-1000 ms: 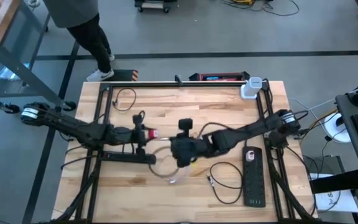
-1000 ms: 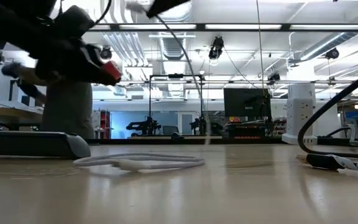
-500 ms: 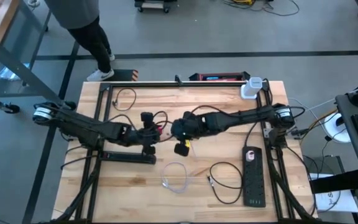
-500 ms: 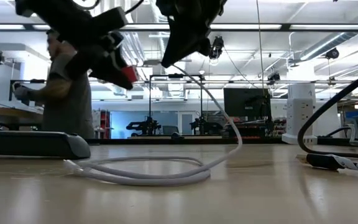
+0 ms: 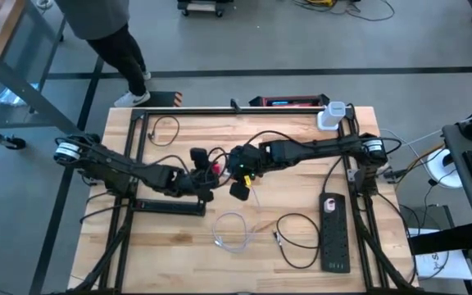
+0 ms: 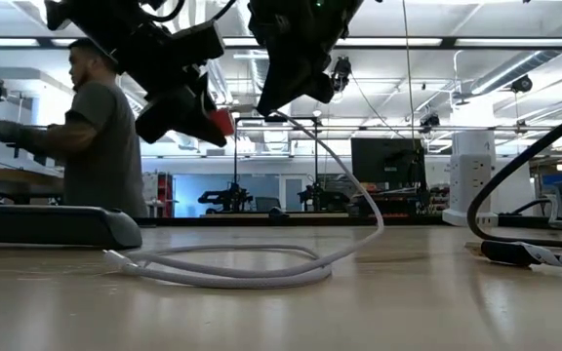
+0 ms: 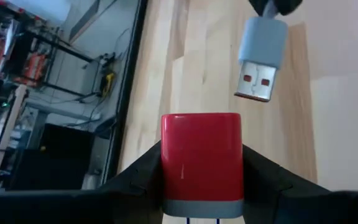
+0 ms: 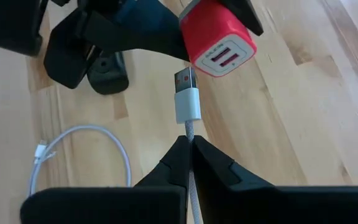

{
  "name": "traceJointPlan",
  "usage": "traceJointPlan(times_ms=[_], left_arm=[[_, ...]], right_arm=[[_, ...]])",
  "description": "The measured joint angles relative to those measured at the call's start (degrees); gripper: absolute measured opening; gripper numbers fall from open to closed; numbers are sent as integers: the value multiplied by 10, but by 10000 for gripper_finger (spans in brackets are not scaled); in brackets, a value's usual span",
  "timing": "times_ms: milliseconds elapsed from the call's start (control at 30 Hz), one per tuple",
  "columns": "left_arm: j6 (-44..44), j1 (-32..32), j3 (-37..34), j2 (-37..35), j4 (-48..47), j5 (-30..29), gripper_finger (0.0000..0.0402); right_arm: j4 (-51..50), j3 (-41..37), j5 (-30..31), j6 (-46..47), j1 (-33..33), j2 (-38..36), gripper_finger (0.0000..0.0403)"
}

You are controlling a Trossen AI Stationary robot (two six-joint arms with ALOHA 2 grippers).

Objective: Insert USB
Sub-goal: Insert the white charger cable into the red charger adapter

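Right wrist view, right gripper [image 8: 188,144] jaws clamped on white USB cable [image 8: 189,104], plug just beside red charger [image 8: 217,37] gripped in left gripper [image 7: 201,163] jaws, above bench [image 5: 301,254].

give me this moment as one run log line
phase: lining up plug | left gripper: shut on red charger | right gripper: shut on white cable | plug: just short of charger ports, not in

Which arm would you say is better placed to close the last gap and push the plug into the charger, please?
Probably the right. Its gripper holds the cable just behind the USB plug, whose tip sits just short of the red charger ports. The left gripper only braces the charger.
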Motion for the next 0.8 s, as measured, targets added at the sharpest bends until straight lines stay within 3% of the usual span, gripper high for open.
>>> traceJointPlan(times_ms=[433,800], left_arm=[[69,-30,0,0,28,-1,133],[58,-30,0,0,34,-15,133]], right_arm=[[-2,-2,21,13,-2,0,0],[14,-2,20,29,2,0,0]])
